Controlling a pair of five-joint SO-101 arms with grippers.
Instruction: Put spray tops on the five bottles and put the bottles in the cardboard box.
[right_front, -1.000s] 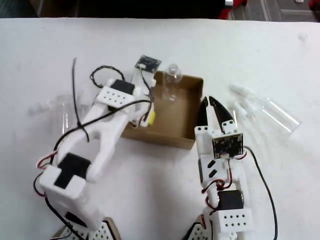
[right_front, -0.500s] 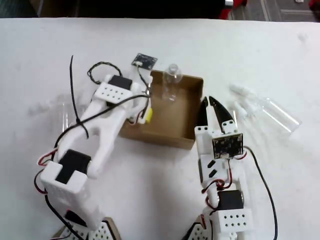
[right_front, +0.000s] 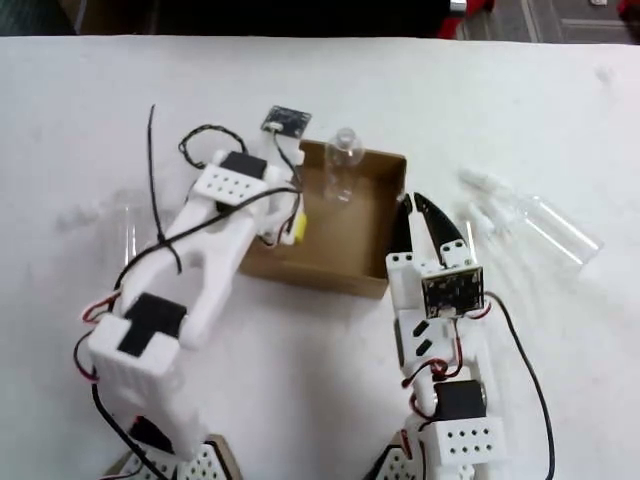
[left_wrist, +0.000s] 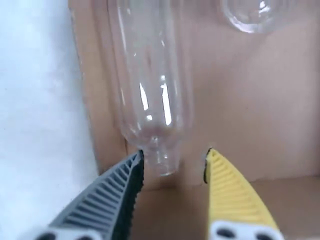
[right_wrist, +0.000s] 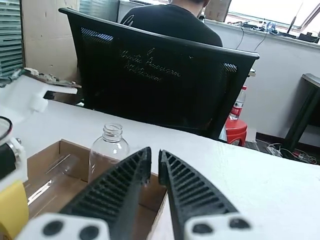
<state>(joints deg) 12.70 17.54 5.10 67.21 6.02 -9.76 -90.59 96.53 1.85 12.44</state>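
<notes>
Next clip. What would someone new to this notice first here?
The cardboard box mid-table draws the eye. One clear upright bottle stands by the middle of its far wall with no spray top, and a lying bottle rests along the wall on the left arm's side. The open left claw has a finger on either side of that lying bottle's narrow end, while the right claw sits just outside the box's opposite wall.

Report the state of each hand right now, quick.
Left hand: open around the end of a bottle lying in the cardboard box, not gripping it.
Right hand: nearly shut, empty.
</notes>
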